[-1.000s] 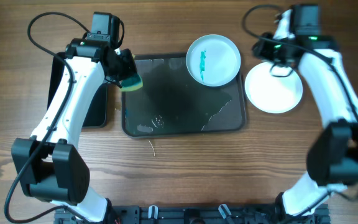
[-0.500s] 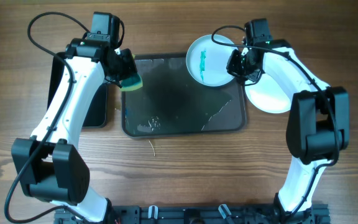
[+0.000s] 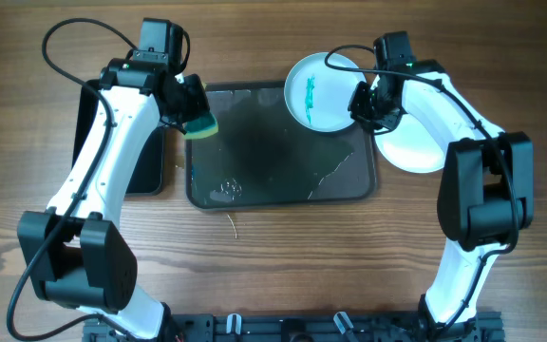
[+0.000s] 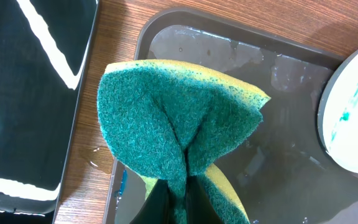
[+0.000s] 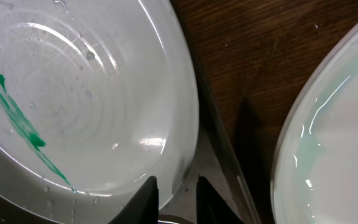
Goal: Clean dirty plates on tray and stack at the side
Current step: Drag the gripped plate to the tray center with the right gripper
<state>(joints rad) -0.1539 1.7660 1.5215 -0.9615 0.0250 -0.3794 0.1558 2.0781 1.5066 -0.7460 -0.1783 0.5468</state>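
Note:
The dirty plate (image 3: pixel 316 90), white with a teal smear, sits at the far right corner of the dark grey tray (image 3: pixel 283 152), overlapping its rim. My right gripper (image 3: pixel 363 103) is part open around this plate's right rim; in the right wrist view the rim (image 5: pixel 92 93) runs between the fingers (image 5: pixel 178 196). A clean white plate (image 3: pixel 414 144) lies on the table right of the tray and shows faintly tinted in the right wrist view (image 5: pixel 340 143). My left gripper (image 3: pixel 193 106) is shut on a green and yellow sponge (image 4: pixel 179 118) above the tray's far left corner (image 4: pixel 291 124). The dirty plate's edge shows in the left wrist view (image 4: pixel 353 118).
A smaller black tray (image 3: pixel 126 161) stands left of the grey tray, partly under my left arm, and shows in the left wrist view (image 4: pixel 23 93). The grey tray holds water streaks. A small pale scrap (image 3: pixel 234 224) lies on the wood in front of it.
My right arm swung left from above the clean plate to the dirty plate's right rim and is still moving slowly there. The left arm and sponge have not moved.

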